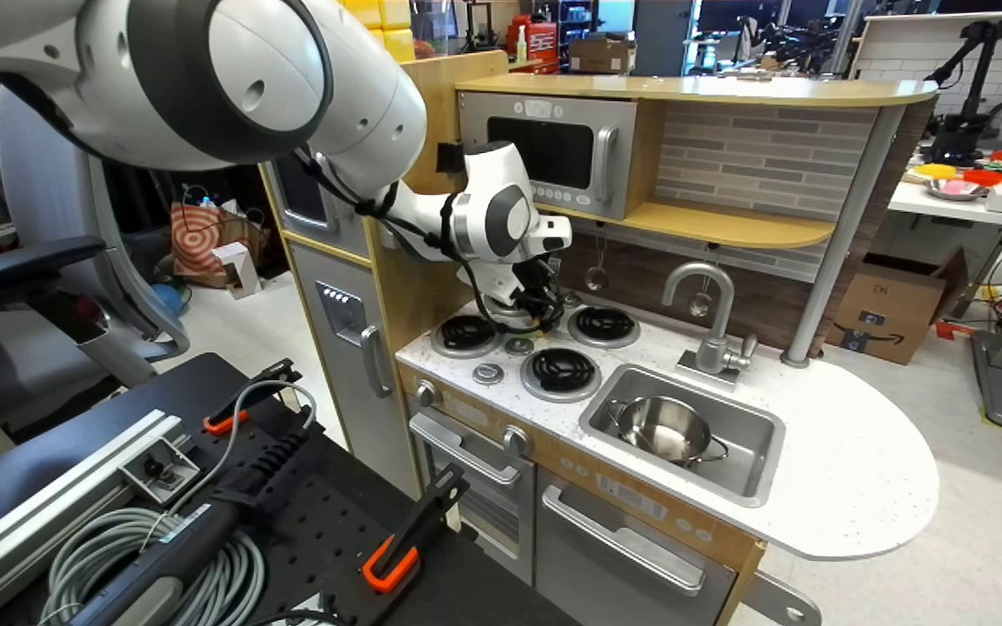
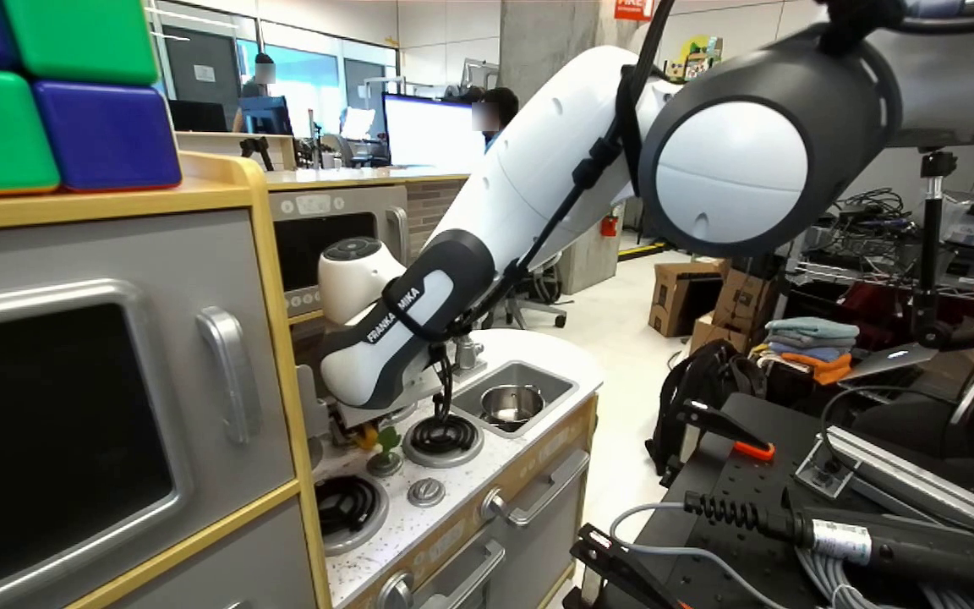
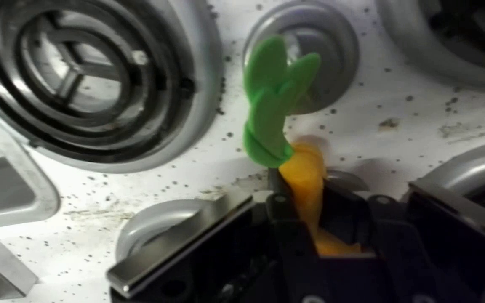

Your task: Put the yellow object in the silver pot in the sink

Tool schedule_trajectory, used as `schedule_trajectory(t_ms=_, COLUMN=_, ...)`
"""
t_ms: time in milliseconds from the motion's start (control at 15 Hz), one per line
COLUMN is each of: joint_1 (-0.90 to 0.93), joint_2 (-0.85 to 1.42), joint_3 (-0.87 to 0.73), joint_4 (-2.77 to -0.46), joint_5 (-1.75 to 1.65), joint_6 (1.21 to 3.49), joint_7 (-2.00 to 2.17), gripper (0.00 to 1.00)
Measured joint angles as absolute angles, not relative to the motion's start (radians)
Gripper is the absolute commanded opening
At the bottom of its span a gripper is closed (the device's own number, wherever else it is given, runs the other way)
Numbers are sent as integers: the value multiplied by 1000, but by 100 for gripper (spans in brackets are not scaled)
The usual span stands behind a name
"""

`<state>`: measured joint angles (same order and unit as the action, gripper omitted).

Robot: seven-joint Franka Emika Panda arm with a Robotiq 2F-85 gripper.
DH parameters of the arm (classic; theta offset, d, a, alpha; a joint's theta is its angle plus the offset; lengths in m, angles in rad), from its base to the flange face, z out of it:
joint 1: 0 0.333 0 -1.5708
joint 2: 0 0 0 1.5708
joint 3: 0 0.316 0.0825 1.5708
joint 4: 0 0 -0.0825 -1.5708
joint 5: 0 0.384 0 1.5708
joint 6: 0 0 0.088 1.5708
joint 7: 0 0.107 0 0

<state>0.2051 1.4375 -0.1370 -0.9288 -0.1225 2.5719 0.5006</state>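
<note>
Grasp on an elongated yellow-orange toy [image 3: 307, 185] with green leaves [image 3: 267, 107]

Black two-fingered gripper [image 3: 303, 182], wrist view, its fingers clasping the toy's body from either side, no farther apart than its thickness; the leafy end projects free, seen over a round grey knob [image 3: 333, 59] of the white speckled countertop [image 3: 192, 181]; its clearance there cannot be told. Probable handling: light, smooth, rather stiff and unlikely to break, yet apt to slide or pivot if loosely pinched; the thick body seems the proper hold, the thin leaves being likelier to bend. Destination, in an exterior view: a round shiny metal pot [image 1: 657, 424] within the rectangular silver sink [image 1: 742, 469], well apart from the toy; carrying and release seem yet to come.
</note>
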Motion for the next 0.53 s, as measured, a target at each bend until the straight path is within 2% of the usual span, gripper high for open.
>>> schedule_trajectory(t_ms=533, joint_1=98, joint_2=1288, joint_3=-246, joint_4=-1176, joint_5=-122, joint_6=2522, joint_7=631, gripper=3)
